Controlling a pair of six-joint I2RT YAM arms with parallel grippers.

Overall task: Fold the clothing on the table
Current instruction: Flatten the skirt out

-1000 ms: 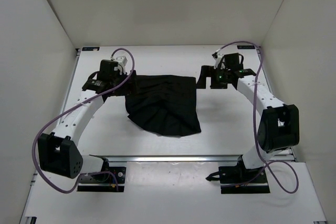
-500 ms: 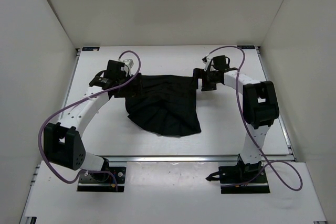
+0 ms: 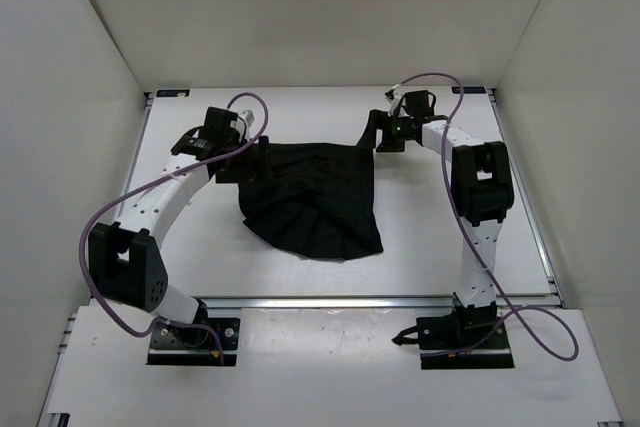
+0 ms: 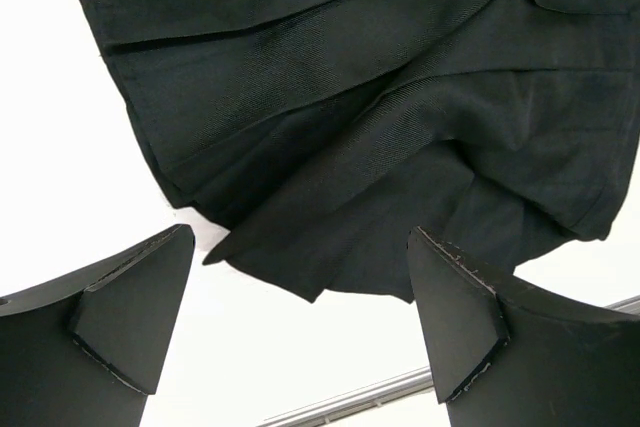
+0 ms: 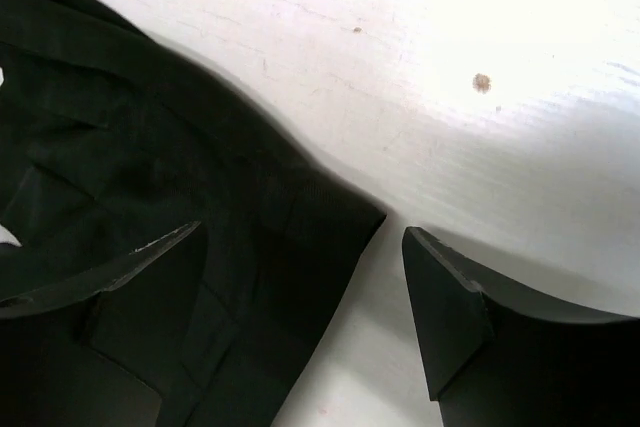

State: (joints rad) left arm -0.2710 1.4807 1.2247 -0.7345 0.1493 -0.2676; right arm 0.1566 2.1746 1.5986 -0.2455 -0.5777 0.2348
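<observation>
As right jaws gape, clothing [image 5: 150, 147] corner between

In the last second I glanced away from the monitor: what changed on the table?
The right tool slid left to the clothing's far right corner and now straddles it, jaws apart. The left tool shifted slightly near the far left corner, open. The clothing itself stayed put.

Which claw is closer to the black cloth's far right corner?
Right. The right gripper straddles that corner of the clothing, its jaws apart. The left gripper is at the far left corner, across the garment.
</observation>
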